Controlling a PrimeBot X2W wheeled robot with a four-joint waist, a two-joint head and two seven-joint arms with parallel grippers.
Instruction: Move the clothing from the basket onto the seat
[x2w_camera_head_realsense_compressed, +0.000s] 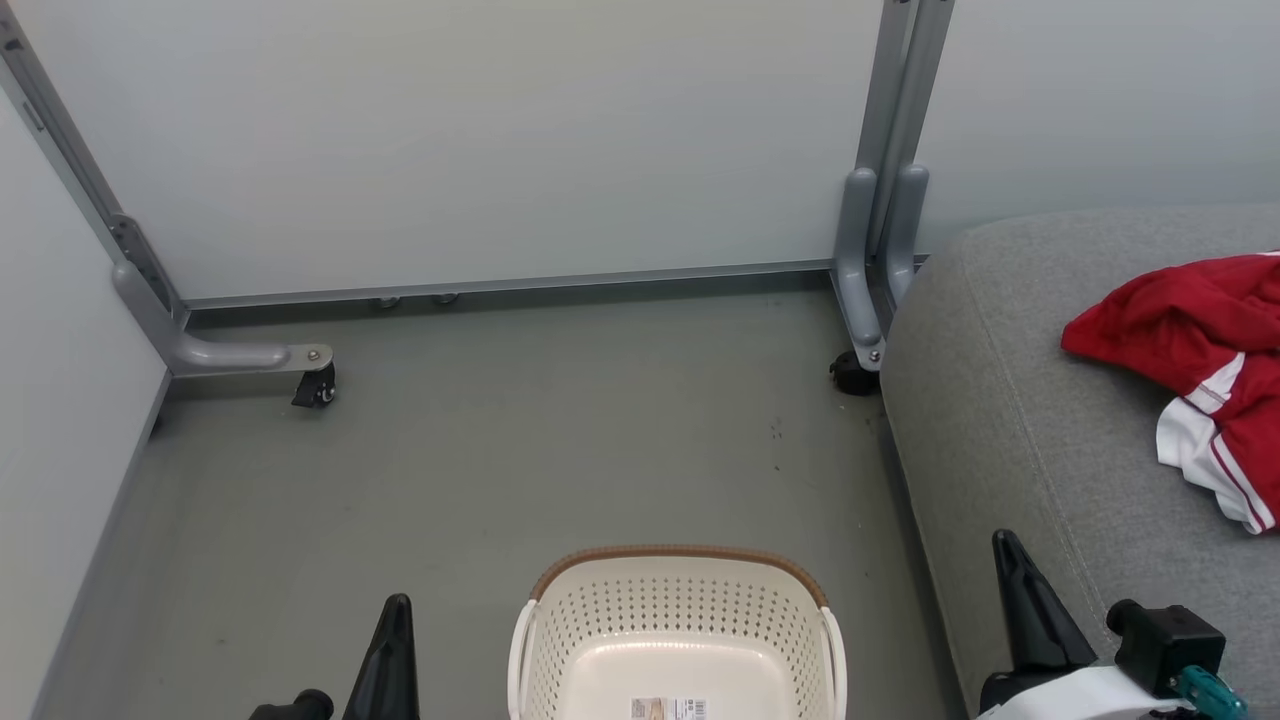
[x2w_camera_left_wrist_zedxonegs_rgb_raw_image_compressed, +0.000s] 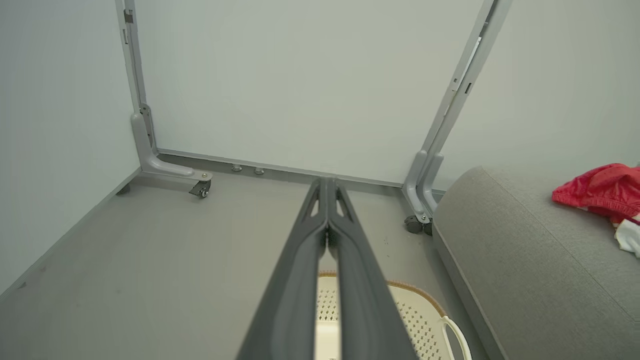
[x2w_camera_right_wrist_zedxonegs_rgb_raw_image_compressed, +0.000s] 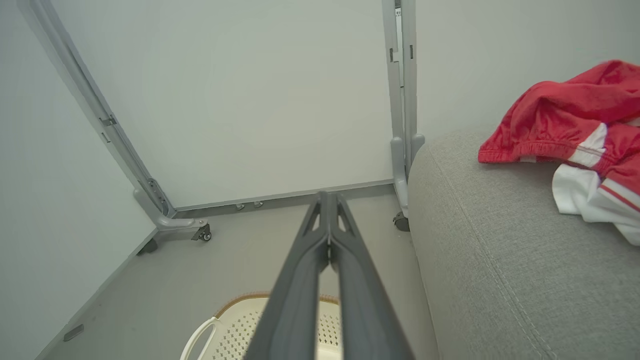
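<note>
On the seat (x2w_camera_head_realsense_compressed: 1000, 430), clothing (x2w_camera_head_realsense_compressed: 1190, 330) apart from jaws

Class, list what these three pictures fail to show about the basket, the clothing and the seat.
Head view: the bottom edge cuts off the basket, near part unseen; its label is too small to read.
Head view: the clothing and the seat run past the right edge, so the garment count is unclear.
Left wrist view: the left hand, fingers shut, hides the basket's middle.

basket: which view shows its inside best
The head view: the basket is seen from above, with both handles, the perforated walls and the labelled floor visible. The wrist views catch part of its rim, wall and one handle.
</note>
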